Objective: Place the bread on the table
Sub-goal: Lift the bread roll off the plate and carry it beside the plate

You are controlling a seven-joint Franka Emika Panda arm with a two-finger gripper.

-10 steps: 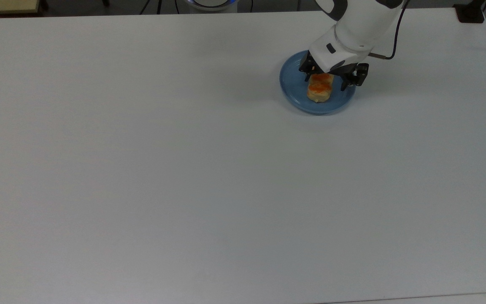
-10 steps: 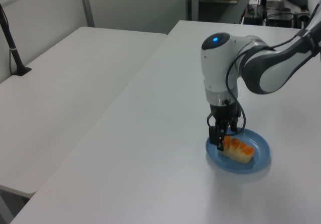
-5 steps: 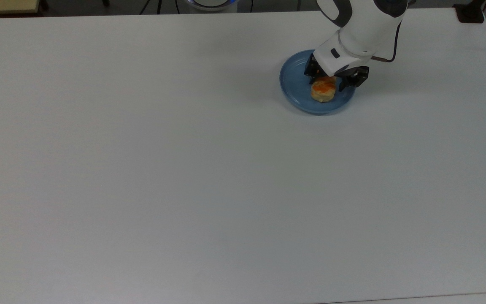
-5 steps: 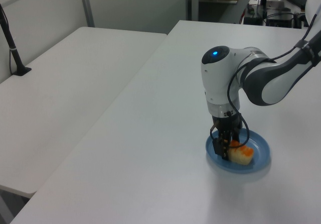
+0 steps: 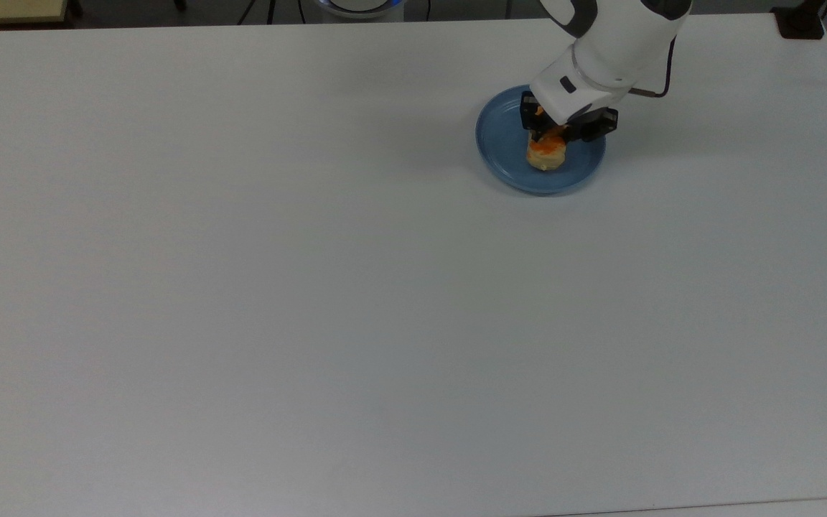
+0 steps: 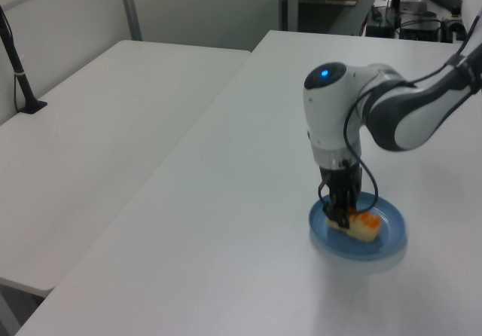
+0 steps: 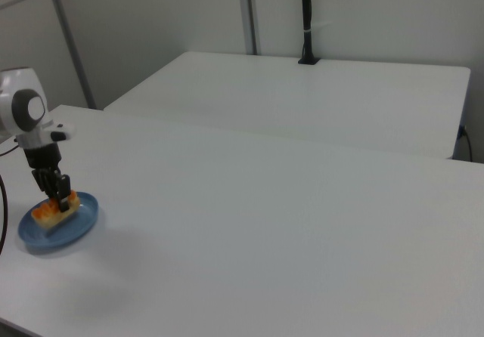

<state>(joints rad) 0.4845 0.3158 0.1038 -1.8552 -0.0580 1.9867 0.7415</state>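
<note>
Top view: the gripper (image 5: 555, 133) is working at upper right of the frame, its fingers narrowed around the far end of the bread (image 5: 546, 154), which is lying on the blue plate (image 5: 500, 147); the table (image 5: 313, 287) is stretching across the frame
Left view: the gripper (image 6: 340, 217) is starting to rise at lower right, fingers closing on the bread (image 6: 360, 228) near its end
Right view: the bread (image 7: 54, 212) is sitting on the plate (image 7: 82, 222) at lower left, under the gripper (image 7: 57, 195)
Risk: judged, the off-centre grip is inviting the loaf to pivot or slip on lifting
Risk: a soft loaf may be squashing; the plate may be dragging along
</note>
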